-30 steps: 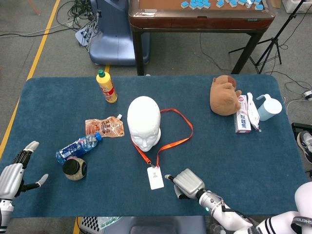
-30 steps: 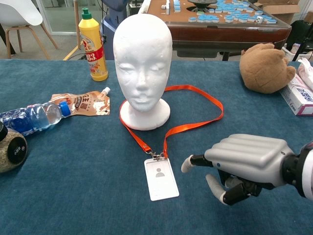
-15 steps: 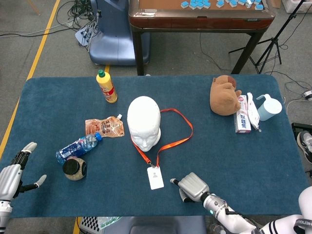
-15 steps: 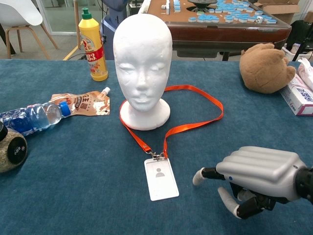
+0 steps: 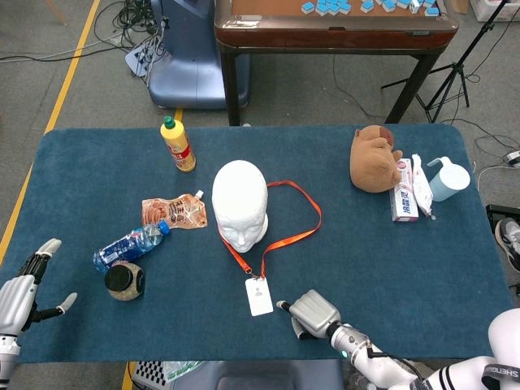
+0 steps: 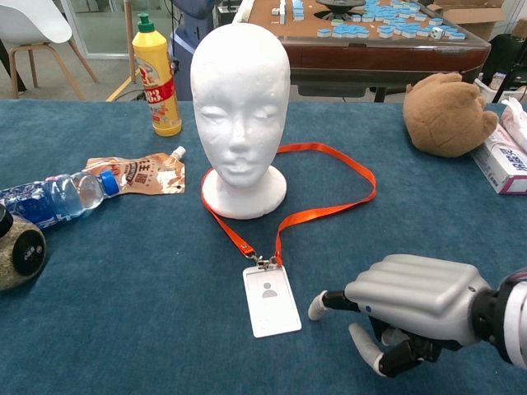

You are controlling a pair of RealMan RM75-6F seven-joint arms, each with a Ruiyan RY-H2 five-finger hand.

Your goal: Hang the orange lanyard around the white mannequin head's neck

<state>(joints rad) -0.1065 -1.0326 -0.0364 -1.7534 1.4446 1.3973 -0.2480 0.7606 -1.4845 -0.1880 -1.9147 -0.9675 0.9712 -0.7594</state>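
Blue tabletop below right hand, fingers curled, holding nothing. Orange lanyard ahead, looped behind white mannequin head, badge just leftward. Best pinch strap, lift high, clear crown.

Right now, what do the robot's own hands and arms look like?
The right hand has a smooth silver-grey shell over its back, dark joints and pale fingertips. A black wrist with a small green light joins it to a white arm. The left hand is likewise silver-grey, with dark joints and pale tips.
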